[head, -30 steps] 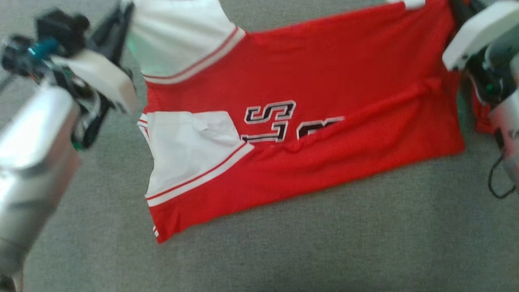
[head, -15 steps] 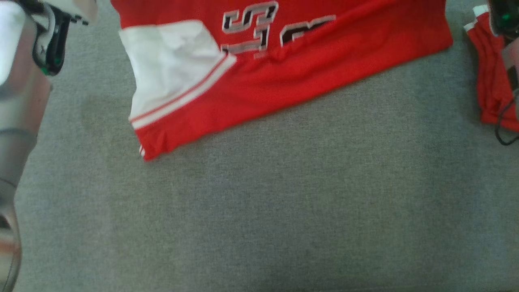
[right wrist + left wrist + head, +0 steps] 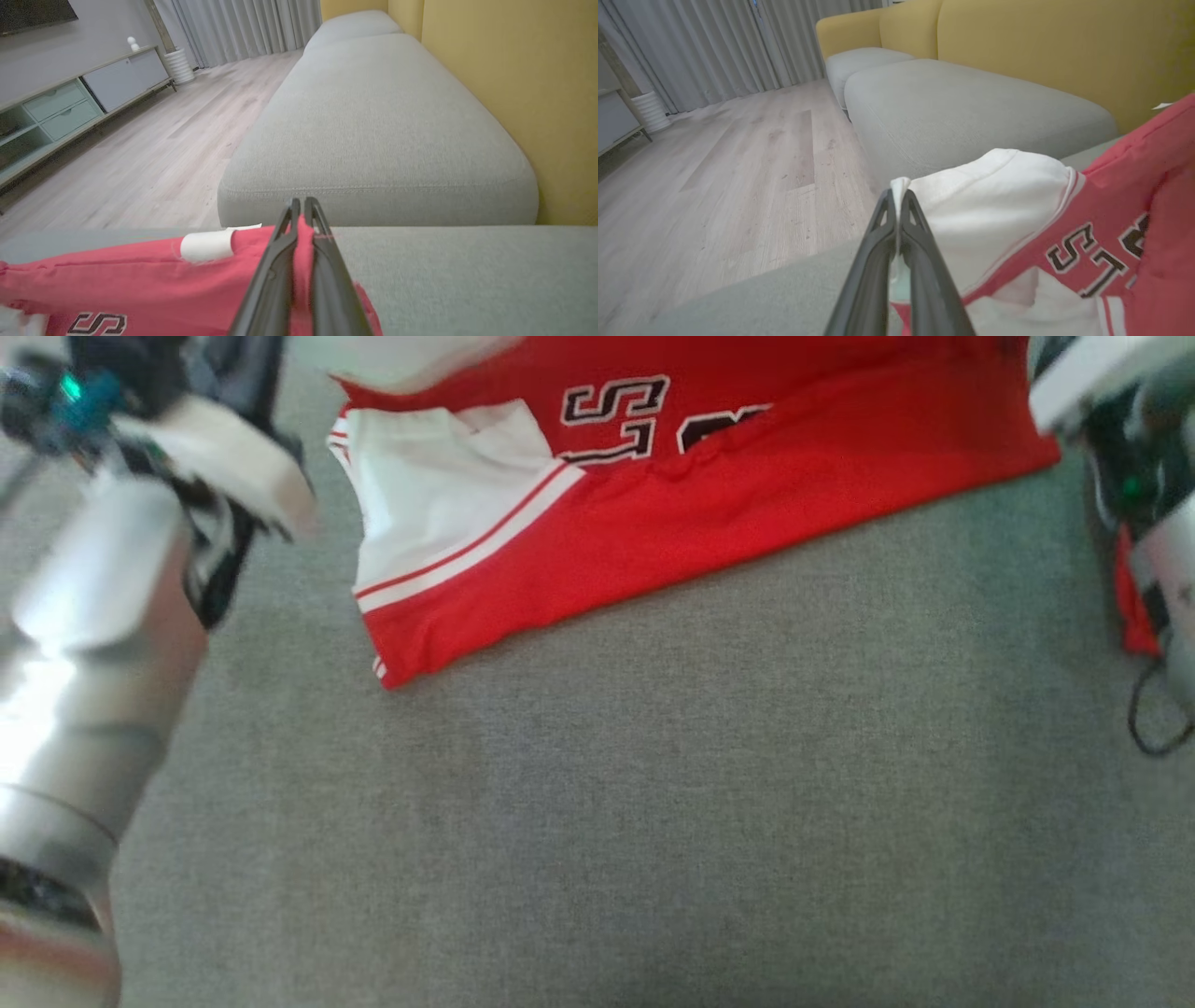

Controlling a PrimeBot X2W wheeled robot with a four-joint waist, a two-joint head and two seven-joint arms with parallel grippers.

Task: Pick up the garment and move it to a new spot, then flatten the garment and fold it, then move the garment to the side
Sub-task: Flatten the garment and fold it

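The red-and-white garment (image 3: 747,495) is held stretched between both jaws. Its white sleeve edge is clamped in the left jaws and its red edge in the right jaws, above the grey sofa seat (image 3: 653,803).

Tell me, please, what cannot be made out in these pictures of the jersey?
- Head view: the jersey has its upper part cut off by the top edge.
- Head view: its lettering is partly folded under and cannot be read in full.
- Left wrist view: how much cloth the left claw pinches, as its fingers hide it.
- Right wrist view: any print on the white tag beside the right claw is too blurred.
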